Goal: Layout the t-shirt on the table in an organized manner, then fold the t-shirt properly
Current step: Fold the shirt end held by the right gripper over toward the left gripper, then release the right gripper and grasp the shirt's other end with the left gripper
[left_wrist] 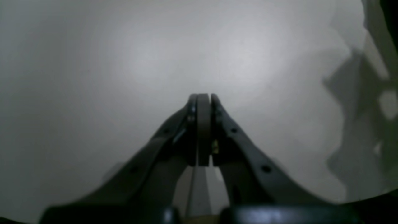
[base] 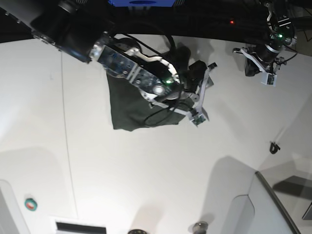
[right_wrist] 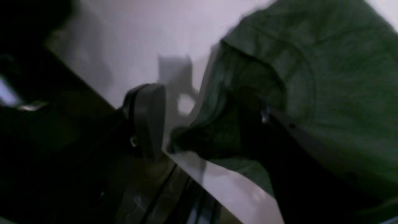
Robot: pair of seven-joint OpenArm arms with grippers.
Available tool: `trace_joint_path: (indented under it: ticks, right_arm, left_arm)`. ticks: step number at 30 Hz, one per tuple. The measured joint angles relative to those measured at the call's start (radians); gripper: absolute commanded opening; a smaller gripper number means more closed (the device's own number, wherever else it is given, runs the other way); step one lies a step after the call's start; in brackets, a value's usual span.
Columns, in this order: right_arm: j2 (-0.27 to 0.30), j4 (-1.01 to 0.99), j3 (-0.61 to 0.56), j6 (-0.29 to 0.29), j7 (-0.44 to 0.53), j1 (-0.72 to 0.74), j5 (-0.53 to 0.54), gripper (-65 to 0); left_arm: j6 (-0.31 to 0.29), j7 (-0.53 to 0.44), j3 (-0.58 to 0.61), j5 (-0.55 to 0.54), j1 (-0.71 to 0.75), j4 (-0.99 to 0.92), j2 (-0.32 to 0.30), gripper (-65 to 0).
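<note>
The dark green shirt (base: 127, 105) lies bunched on the white tabletop (base: 146, 170). The right gripper (right_wrist: 202, 115) is parted at its edge, one finger above the cloth. The left gripper (left_wrist: 203, 99) is closed, empty.

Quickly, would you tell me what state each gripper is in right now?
Left gripper: shut, holding nothing, over the bare table.
Right gripper: jaws apart at the t-shirt edge; no grip on it shows.

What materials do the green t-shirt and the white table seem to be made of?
The t-shirt: soft knit fabric, probably cotton, matte; it folds and wrinkles, and a faint weave shows in the right wrist view. The table: a hard, smooth white top, perhaps laminate or painted board; it gives soft highlights and clear shadows.
</note>
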Motion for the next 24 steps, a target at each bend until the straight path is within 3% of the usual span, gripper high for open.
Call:
trace_joint_path:
  ticks: [6,8,12,13,16,19,22,24]
  right_arm:
    - [0.148,0.099,0.117,-0.048,-0.008,-0.097,-0.005,-31.1]
    - [0.17,0.096,0.156,-0.052,-0.011,-0.121,-0.003,-34.4]
    - [0.18,0.095,0.216,-0.052,-0.004,-0.149,-0.004,-62.3]
    - [0.18,0.095,0.227,-0.053,-0.004,-0.151,-0.003,-65.0]
    - [0.18,0.107,0.289,-0.053,-0.002,-0.154,0.004,-63.3]
    - [0.194,0.181,0.397,-0.052,0.084,-0.186,-0.001,-64.8]
    - [0.241,0.244,0.493,-0.053,0.143,-0.251,-0.003,-64.5]
    - [0.27,0.274,0.554,-0.052,0.174,-0.301,0.0,-59.1]
  left_arm:
    - [0.004,-0.011,-0.003,0.0,0.025,-0.005,-0.047,-65.0]
    - [-0.007,-0.008,-0.002,0.0,0.031,-0.005,-0.053,-65.0]
    - [-0.005,-0.011,0.007,0.0,0.027,0.003,-0.051,-65.0]
    - [-0.004,-0.01,0.009,0.0,0.027,0.009,-0.048,-65.0]
    - [0.0,0.003,0.042,0.006,0.031,0.061,-0.023,-65.0]
    - [-0.105,0.027,0.077,-0.005,0.037,0.172,0.035,-65.0]
    - [-0.121,0.17,0.069,-0.023,0.031,0.266,0.105,-65.0]
    - [-0.121,0.254,0.066,-0.077,0.027,0.294,0.111,-65.0]
